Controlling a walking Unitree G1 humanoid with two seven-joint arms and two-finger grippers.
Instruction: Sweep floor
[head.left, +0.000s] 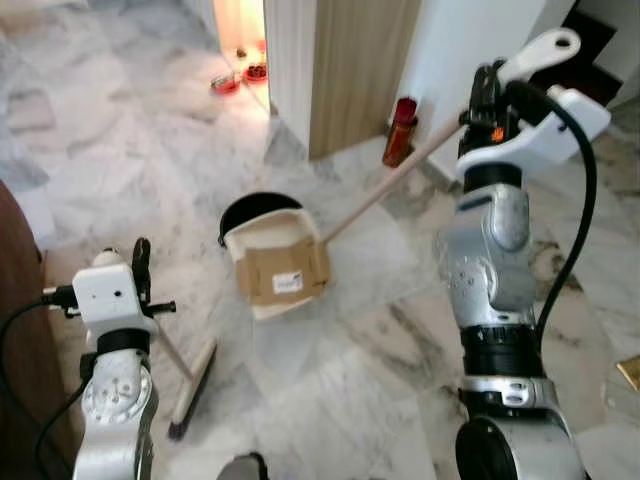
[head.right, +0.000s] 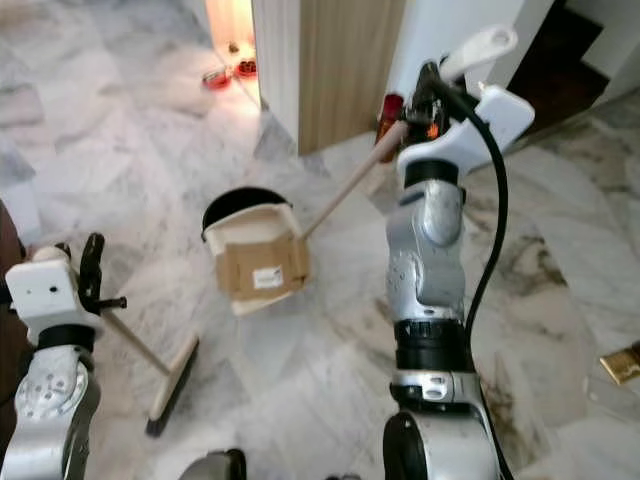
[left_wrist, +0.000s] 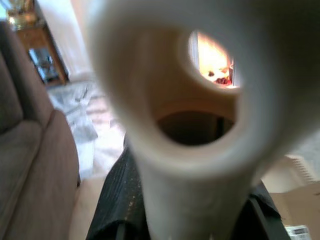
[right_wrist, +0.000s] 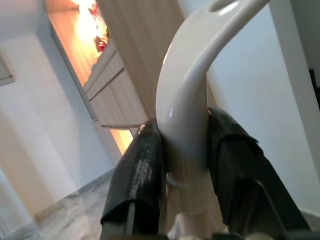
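My left gripper (head.left: 140, 268) is shut on the thin wooden handle of a broom (head.left: 192, 390), whose brush head rests on the marble floor by my left side. In the left wrist view the handle's white end (left_wrist: 185, 165) sits right in front of the black fingers (left_wrist: 117, 205). Raised at the right, my right gripper (head.left: 490, 95) is shut on the white grip (right_wrist: 182, 115) of a long-handled dustpan (head.left: 262, 300). Its pole slants down to the cream pan, held up over a round black object on the floor ahead. A flattened cardboard piece (head.left: 285, 272) lies in the pan.
A red bottle (head.left: 400, 130) stands at the foot of a wooden panel (head.left: 360, 70) beyond the pan. Bowls (head.left: 240, 78) sit in a lit doorway further back. A brown sofa (head.left: 15, 330) edges the left. A small golden object (head.left: 630, 372) lies on the floor at the right.
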